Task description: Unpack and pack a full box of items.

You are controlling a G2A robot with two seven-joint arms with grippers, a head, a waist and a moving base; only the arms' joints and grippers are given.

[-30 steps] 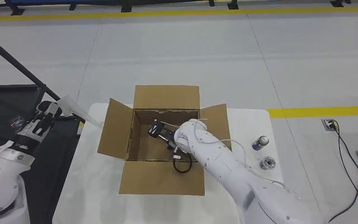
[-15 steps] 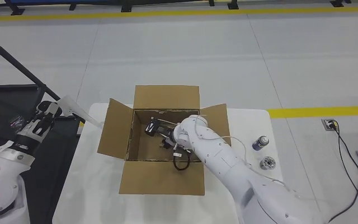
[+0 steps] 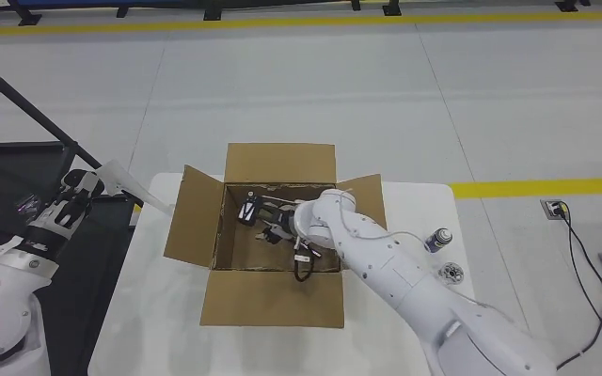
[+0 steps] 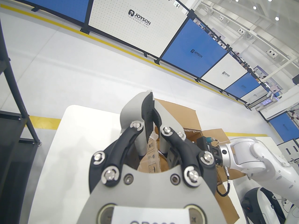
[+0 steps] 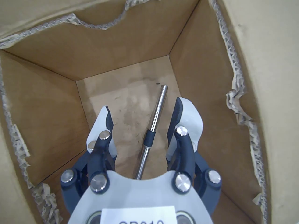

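Our right gripper (image 5: 143,110) hangs open inside the cardboard box (image 5: 130,54), directly above a steel rod (image 5: 161,96) lying on the box floor. We judge unpacking underway; next it must lower and close on the rod. Our left gripper (image 4: 150,111), fingers pressed together, hovers at nine o'clock from the box.

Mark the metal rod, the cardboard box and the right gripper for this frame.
metal rod (image 5: 155,117): right wrist view, on its thicker shiny section.
cardboard box (image 3: 273,299): top view, on its near outer wall.
right gripper (image 5: 143,104): right wrist view, midway between its open jaws' tips.
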